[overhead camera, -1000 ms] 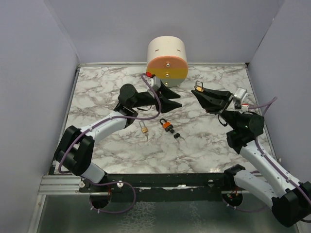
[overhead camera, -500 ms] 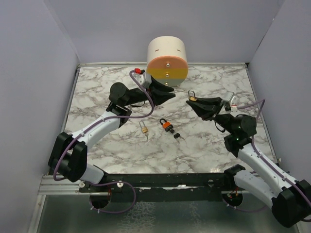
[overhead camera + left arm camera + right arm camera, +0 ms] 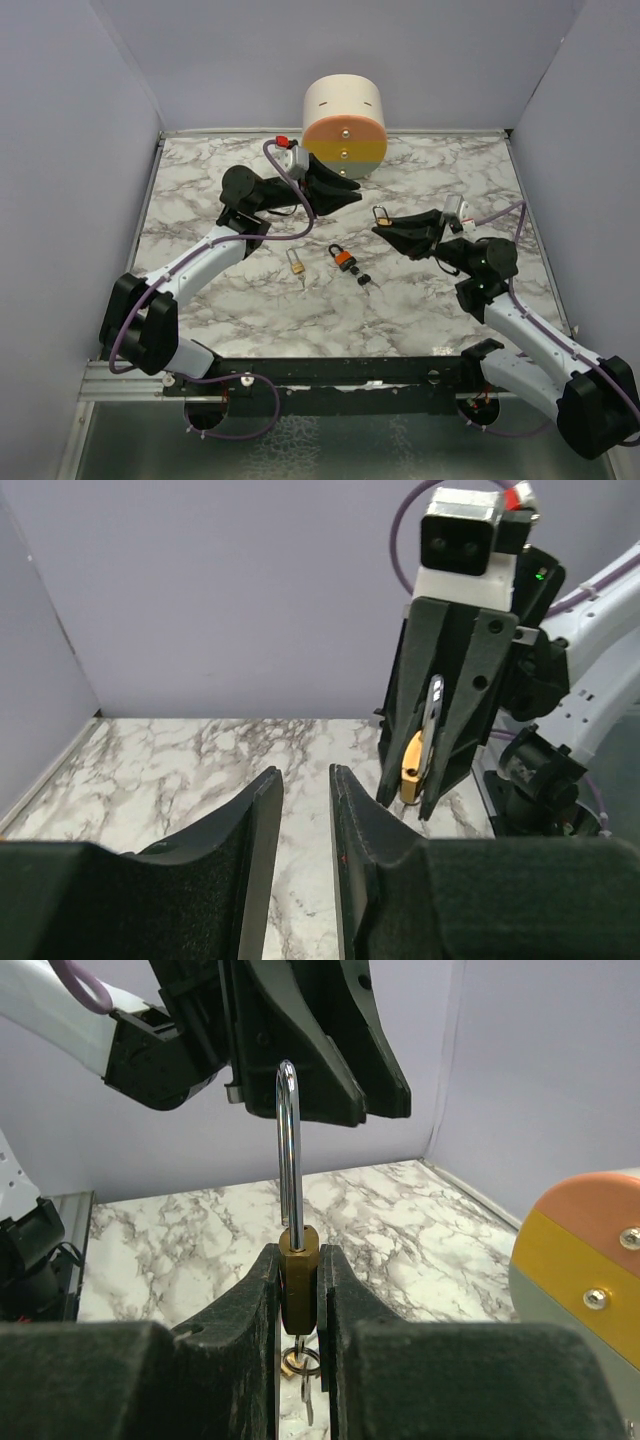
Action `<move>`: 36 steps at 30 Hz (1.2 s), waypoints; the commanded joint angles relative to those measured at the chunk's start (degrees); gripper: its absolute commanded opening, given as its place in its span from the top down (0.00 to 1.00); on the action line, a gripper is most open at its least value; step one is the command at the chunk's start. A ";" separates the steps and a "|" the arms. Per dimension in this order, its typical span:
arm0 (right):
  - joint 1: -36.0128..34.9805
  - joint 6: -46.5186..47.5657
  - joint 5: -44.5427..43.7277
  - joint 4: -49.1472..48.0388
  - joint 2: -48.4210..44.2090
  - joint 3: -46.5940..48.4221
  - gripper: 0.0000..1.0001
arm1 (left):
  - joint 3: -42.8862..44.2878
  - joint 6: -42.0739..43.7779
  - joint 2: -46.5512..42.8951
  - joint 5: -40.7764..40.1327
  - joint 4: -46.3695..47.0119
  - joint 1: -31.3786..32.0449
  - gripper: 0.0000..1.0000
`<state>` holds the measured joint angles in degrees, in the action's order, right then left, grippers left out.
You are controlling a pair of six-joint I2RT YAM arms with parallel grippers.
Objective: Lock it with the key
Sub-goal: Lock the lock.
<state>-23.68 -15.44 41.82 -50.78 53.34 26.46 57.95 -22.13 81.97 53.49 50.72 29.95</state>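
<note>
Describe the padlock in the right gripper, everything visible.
The padlock is small: a brass-looking body and a shiny silver shackle standing upright, seen edge-on. The right gripper clamps its body from both sides, above the marble table. A small metal ring hangs beneath it. Whether the shackle is latched cannot be told.

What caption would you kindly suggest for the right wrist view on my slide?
Right gripper clamps a brass padlock, shackle upright, facing the left gripper.
</note>
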 commanded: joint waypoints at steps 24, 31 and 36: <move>-0.31 0.40 -2.91 -5.98 1.07 -3.53 0.98 | 1.48 -8.85 0.55 10.74 9.79 3.33 0.57; -0.31 0.37 -3.05 -5.16 1.68 -2.90 0.98 | 1.72 -9.07 2.16 11.02 9.93 3.86 0.61; -0.27 0.85 -2.68 -5.58 1.58 -3.23 0.98 | 2.05 -9.11 2.90 10.72 9.93 3.97 0.63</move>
<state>-23.68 -15.22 40.42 -54.00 54.98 22.85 58.76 -30.57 84.25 63.68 58.67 33.52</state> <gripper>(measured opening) 0.136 0.379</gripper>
